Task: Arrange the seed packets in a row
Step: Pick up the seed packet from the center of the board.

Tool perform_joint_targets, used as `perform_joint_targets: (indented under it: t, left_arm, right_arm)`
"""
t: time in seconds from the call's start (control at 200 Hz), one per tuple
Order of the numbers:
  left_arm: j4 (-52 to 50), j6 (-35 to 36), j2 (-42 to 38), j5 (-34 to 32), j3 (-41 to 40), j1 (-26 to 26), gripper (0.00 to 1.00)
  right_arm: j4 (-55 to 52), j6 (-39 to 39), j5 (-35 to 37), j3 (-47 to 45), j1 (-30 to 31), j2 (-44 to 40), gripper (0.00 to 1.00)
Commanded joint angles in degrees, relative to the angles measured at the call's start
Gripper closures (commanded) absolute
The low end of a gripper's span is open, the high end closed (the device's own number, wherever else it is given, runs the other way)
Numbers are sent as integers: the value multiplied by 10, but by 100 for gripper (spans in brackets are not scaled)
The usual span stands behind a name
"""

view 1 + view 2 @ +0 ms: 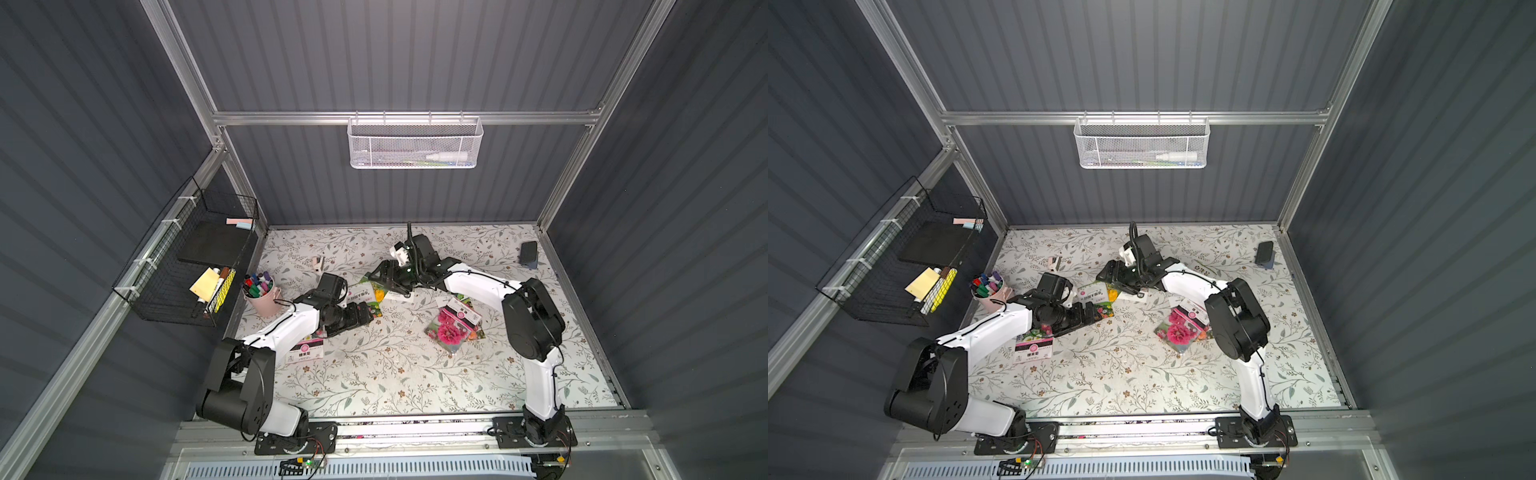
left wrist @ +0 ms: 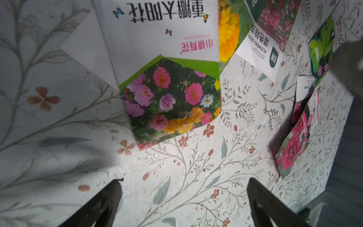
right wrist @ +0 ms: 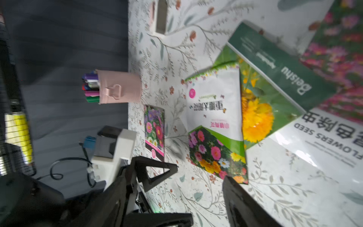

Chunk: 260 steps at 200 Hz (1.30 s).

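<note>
One mixed-flower packet (image 1: 362,296) | long axis diagonal | photo end toward front

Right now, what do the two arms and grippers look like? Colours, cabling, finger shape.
Both match: the left arm and right arm are glossy white with bulky black joint housings and a thin black cable clipped along each. Each sits on a black base plate. The left gripper and right gripper have black tapered fingers with triangular cut-outs.
</note>
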Motion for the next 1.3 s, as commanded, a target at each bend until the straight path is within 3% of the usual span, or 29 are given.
perform_joint_targets:
  t: [0.0, 0.18, 0.365, 0.525, 0.71, 0.93, 0.995, 1.116, 1.211, 1.261, 1.296]
  left_arm:
    - [125, -32, 17, 70, -26, 34, 1]
    - [157, -16, 40, 78, -38, 66, 1]
    - [151, -10, 94, 41, -22, 67, 1]
    - [177, -33, 151, 47, -16, 67, 1]
    - [218, -76, 205, 66, -9, 67, 1]
    - [288, -140, 238, 114, -5, 67, 1]
    - [295, -151, 239, 125, -3, 67, 1]
    - [276, -141, 225, 128, -1, 67, 1]
    - [262, -135, 214, 126, 1, 67, 1]
    - [259, -134, 210, 127, 1, 67, 1]
    - [259, -135, 207, 128, 2, 67, 1]
  right_arm:
    - [-63, -40, -26, 10, -2, 35, 23]
    - [-44, -41, -54, 28, -16, 73, 25]
    - [-67, -49, -62, 75, -18, 115, 25]
    - [-70, -37, -75, 110, -18, 155, 26]
    - [-41, 5, -108, 119, -17, 195, 34]
    - [36, 49, -116, 73, -20, 183, 46]
    - [37, 48, -108, 67, -23, 176, 52]
    - [52, 50, -88, 35, -33, 152, 74]
    - [100, 65, -83, -7, -46, 129, 86]
    - [122, 70, -88, -23, -51, 121, 100]
    - [126, 68, -93, -27, -55, 117, 100]
